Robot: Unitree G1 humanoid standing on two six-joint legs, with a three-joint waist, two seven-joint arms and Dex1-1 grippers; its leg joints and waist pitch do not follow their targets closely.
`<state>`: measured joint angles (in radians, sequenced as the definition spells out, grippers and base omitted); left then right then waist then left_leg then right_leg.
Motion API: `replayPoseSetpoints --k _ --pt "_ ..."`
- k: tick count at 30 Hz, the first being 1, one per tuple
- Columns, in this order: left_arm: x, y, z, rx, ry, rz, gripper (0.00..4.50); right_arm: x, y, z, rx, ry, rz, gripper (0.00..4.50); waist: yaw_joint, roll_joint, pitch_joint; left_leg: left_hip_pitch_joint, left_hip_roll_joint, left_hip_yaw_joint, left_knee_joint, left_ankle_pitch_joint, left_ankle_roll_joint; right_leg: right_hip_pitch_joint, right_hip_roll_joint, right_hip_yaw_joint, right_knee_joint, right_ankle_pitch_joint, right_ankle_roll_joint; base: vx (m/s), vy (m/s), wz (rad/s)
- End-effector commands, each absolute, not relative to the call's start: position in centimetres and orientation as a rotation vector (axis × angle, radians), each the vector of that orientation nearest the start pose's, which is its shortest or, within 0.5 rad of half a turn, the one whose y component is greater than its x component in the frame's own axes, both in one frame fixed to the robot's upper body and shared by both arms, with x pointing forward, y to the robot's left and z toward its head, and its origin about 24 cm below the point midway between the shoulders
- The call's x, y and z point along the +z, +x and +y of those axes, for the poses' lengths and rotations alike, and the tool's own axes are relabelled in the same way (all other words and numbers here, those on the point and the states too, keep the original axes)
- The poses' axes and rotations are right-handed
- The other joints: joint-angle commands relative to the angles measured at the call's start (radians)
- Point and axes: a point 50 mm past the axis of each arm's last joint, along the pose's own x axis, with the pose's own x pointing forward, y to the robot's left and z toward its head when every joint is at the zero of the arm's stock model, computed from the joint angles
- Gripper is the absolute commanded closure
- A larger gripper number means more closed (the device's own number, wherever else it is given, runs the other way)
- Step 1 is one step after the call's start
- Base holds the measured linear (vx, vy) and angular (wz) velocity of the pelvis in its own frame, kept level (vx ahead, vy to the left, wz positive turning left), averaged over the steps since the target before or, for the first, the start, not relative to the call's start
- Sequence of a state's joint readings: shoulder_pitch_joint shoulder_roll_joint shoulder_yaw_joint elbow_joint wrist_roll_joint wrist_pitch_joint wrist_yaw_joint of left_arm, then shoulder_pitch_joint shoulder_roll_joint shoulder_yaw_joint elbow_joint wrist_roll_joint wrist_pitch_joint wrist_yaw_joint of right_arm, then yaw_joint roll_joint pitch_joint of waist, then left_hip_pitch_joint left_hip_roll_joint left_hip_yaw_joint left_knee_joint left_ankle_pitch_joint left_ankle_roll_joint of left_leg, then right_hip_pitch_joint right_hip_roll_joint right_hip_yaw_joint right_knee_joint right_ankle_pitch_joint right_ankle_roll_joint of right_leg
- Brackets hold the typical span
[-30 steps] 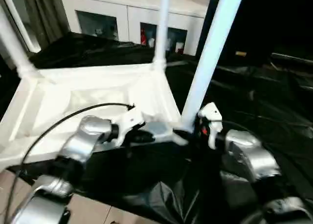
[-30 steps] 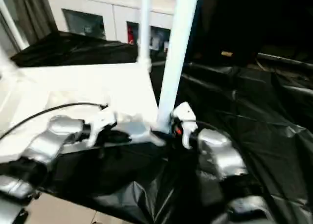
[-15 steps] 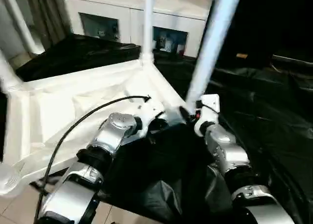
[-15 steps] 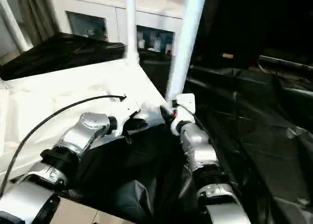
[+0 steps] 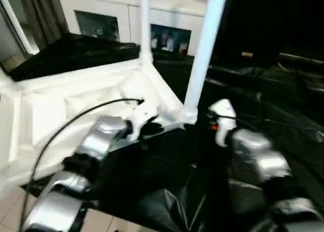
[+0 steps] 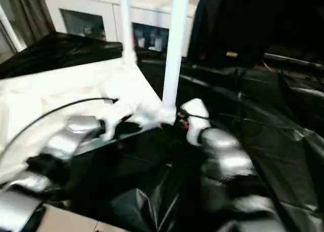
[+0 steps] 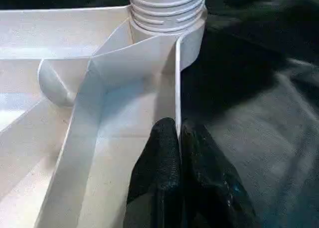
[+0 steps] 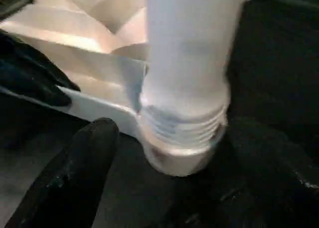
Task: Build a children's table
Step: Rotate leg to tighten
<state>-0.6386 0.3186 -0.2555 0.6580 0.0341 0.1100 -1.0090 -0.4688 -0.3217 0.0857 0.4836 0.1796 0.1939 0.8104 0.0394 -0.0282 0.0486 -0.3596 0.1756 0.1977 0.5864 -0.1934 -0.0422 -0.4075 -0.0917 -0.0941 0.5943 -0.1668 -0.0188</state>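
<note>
Holding the tabletop point(image 5: 76, 103) by its near rim w/ the left gripper point(image 7: 178, 138): fingers pinched tight on the thin rim wall, one pad each side, per left wrist view. Tabletop lies underside-up on the black sheet point(image 5: 283, 105), ribs showing.

Key relation for next move: the near-right corner leg point(image 5: 202, 49) stands upright in its corner socket point(image 8: 182, 148), long axis approx vertical, leaning slightly toward 1 o'clock in the head view. Thread rings are exposed at the socket mouth in both wrist views, so I judge the leg not fully seated.

Right gripper point(image 8: 164, 183): fingers spread wide, one finger point(image 8: 75, 168) at each side of the socket base, leg between them; no contact that I can confirm. From the right gripper the leg sits at 12 o'clock, close. From the left gripper the same socket is also at 12, along the rim, but that gripper is committed to bracing.

Right arm = nearer free arm. A second leg point(image 5: 145, 19) stands at the far corner, approx 11 o'clock of the near one.

Est. next: close right gripper on the leg base, turn about the vertical axis.
</note>
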Motion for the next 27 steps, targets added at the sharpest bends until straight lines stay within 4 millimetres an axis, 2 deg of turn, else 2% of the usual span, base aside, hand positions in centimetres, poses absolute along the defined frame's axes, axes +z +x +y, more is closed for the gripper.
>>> replayPoseSetpoints --k 1,3,7,9,11,12,17,18,22,24,27 --pt "5.8 32.1 11.6 -1.299 0.327 0.363 4.5 5.5 31.7 -15.6 0.923 -0.077 0.297 0.6 0.008 -0.005 -0.06 0.005 0.062 -0.026 -0.065 -0.189 0.073 0.055 -0.074 0.06 -0.071 -0.248 -0.225 0.0 0.0 0.0" --pt "5.7 31.4 11.8 -1.366 0.319 0.382 4.5 5.6 31.3 -15.5 0.977 -0.085 0.31 0.6 0.009 -0.003 -0.058 0.006 0.064 -0.026 -0.067 -0.201 0.06 0.053 -0.073 0.061 -0.072 -0.268 -0.224 0.0 0.0 0.0" --pt "5.5 31.3 12.1 -1.369 0.338 0.383 4.5 5.5 30.9 -15.3 1.021 -0.108 0.328 0.6 0.024 -0.002 -0.055 0.016 0.065 -0.023 -0.069 -0.229 0.038 0.045 -0.072 0.063 -0.077 -0.305 -0.212 0.0 0.0 0.0" --pt "5.5 31.3 12.1 -1.366 0.338 0.382 4.5 5.3 30.8 -15.3 1.03 -0.12 0.34 0.6 0.022 -0.005 -0.055 0.011 0.064 -0.026 -0.071 -0.233 0.027 0.049 -0.073 0.063 -0.076 -0.318 -0.202 0.0 0.0 0.0" --pt "5.5 31.3 12.2 -1.365 0.338 0.381 4.5 5.1 30.7 -15.3 1.039 -0.129 0.35 0.6 0.023 -0.005 -0.057 0.01 0.063 -0.026 -0.069 -0.227 0.026 0.05 -0.074 0.063 -0.076 -0.323 -0.192 0.0 0.0 0.0" --pt "5.5 31.3 12.2 -1.363 0.338 0.381 4.5 5.0 30.6 -15.3 1.044 -0.135 0.354 0.6 0.022 -0.008 -0.058 0.009 0.062 -0.026 -0.069 -0.216 0.028 0.051 -0.074 0.063 -0.075 -0.312 -0.191 0.0 0.0 0.0" --pt "5.6 31.2 12.4 -1.363 0.337 0.38 4.5 4.9 30.4 -15.4 1.065 -0.151 0.368 0.6 0.024 -0.007 -0.059 0.006 0.062 -0.025 -0.067 -0.192 0.039 0.052 -0.074 0.063 -0.072 -0.295 -0.194 0.0 0.0 0.0" --pt "5.6 31.2 12.4 -1.361 0.337 0.379 4.5 4.9 30.5 -15.4 1.058 -0.15 0.364 0.87 0.023 -0.006 -0.059 0.007 0.062 -0.025 -0.067 -0.19 0.04 0.052 -0.074 0.062 -0.072 -0.29 -0.196 0.0 0.0 0.0" --pt "5.6 31.3 12.3 -1.359 0.338 0.379 4.5 5.0 30.6 -15.3 1.057 -0.145 0.359 0.99 0.023 -0.007 -0.058 0.007 0.061 -0.025 -0.067 -0.194 0.04 0.052 -0.073 0.062 -0.073 -0.292 -0.197 0.0 0.0 0.0" --pt "5.6 31.3 12.3 -1.361 0.335 0.379 4.5 5.0 30.5 -15.3 1.06 -0.143 0.36 1.37 0.024 -0.007 -0.059 0.008 0.062 -0.025 -0.067 -0.195 0.039 0.052 -0.073 0.062 -0.073 -0.297 -0.195 0.0 0.0 0.0" --pt "5.6 31.3 12.3 -1.36 0.335 0.379 4.5 4.8 30.5 -15.3 1.06 -0.142 0.362 1.47 0.023 -0.008 -0.059 0.008 0.062 -0.025 -0.067 -0.192 0.039 0.052 -0.073 0.062 -0.071 -0.289 -0.198 0.0 0.0 0.0"
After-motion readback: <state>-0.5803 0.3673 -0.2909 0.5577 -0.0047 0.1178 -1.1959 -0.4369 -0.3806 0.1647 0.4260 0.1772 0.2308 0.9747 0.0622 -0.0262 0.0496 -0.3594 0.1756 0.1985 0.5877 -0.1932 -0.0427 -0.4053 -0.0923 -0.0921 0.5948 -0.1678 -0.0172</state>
